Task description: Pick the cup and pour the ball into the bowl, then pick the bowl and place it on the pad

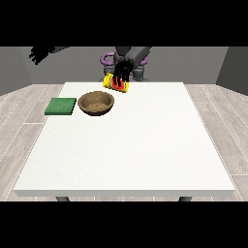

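A: Two hands, only one busy. The hand at the view's right (121, 70) has its fingers curled round the cup (116, 83), a yellow one with a red picture on its outside, which it holds tipped over near the table's (145, 145) far edge, about mid-way along it.

B: And the other?

A: The hand at the view's left (39, 53) hangs raised well off the table's far left corner, holding nothing, its fingers hanging relaxed.

B: Where's the bowl?

A: The brown bowl (97, 103) sits toward the far left of the table, nearer us than the cup and a little left of it. The green pad (61, 106) lies just beside the bowl at the left edge, apart from it.

B: The ball?

A: I can't make it out, in the cup or in the bowl.

B: So which step?

A: The pour, I'd judge. The cup's mouth looks short of the bowl's rim, so the next move calls for carrying it over the bowl before tipping further.
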### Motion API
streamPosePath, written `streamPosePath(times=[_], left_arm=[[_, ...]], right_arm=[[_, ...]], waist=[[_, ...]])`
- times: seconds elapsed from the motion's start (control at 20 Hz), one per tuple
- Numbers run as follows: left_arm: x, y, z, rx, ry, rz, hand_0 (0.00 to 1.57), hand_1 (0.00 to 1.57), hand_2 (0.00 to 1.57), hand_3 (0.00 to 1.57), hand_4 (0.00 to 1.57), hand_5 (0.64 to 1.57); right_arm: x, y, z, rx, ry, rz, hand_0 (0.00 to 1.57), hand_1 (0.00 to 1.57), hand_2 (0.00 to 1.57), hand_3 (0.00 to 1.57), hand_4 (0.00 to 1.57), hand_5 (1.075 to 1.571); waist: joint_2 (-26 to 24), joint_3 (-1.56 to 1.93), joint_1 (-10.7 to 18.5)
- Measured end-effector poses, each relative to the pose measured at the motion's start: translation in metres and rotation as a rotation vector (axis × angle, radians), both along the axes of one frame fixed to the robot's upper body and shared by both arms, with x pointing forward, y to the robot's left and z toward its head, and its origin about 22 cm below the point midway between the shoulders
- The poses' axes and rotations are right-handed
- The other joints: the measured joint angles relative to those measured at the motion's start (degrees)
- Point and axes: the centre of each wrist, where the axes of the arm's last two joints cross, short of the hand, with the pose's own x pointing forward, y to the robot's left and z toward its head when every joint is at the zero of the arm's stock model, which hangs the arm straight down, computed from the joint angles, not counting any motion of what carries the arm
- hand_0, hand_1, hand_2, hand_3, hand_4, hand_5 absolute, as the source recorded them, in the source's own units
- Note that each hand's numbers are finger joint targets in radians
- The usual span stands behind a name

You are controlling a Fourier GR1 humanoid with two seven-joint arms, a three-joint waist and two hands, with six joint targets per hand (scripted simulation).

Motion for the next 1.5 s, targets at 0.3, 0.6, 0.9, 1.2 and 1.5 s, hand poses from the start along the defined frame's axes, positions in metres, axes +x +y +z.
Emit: streamPosePath(times=[0.3, 0.6, 0.9, 1.2, 1.5], left_arm=[[0.003, -0.025, 0.023, 0.284, -0.045, 0.018, 0.61, 0.61, 1.49, 1.54, 1.03, 1.571], [-0.012, -0.049, 0.033, 0.455, -0.040, -0.010, 0.17, 0.17, 1.19, 1.57, 1.13, 1.570], [-0.019, -0.048, 0.036, 0.455, -0.015, -0.051, 0.32, 0.32, 1.50, 1.54, 1.11, 1.570], [-0.008, -0.017, 0.062, 0.022, -0.007, -0.048, 0.80, 0.80, 1.19, 0.88, 1.30, 1.555], [0.009, 0.026, 0.118, -0.592, -0.010, -0.024, 0.00, 0.00, 0.00, 0.00, 1.12, 1.570]], right_arm=[[0.014, 0.016, -0.006, 0.007, 0.006, 0.037, 0.00, 0.00, 0.00, 0.31, 0.69, 1.553], [0.024, 0.029, -0.012, 0.005, 0.001, 0.048, 0.00, 0.00, 0.00, 0.27, 0.69, 1.548], [0.023, 0.027, -0.012, 0.001, 0.033, 0.010, 0.00, 0.00, 0.00, 0.14, 0.73, 1.546], [0.013, 0.009, -0.013, 0.000, 0.053, -0.089, 0.00, 0.00, 0.00, 0.11, 0.76, 1.556], [0.009, 0.007, -0.018, -0.002, 0.066, -0.160, 0.00, 0.00, 0.00, 0.00, 0.79, 1.555]], waist=[[-0.7, -0.01, -1.3], [-0.3, -0.06, -2.2], [-2.0, -0.11, 0.3], [-3.0, -0.29, 6.5], [-2.2, -0.75, 12.3]])
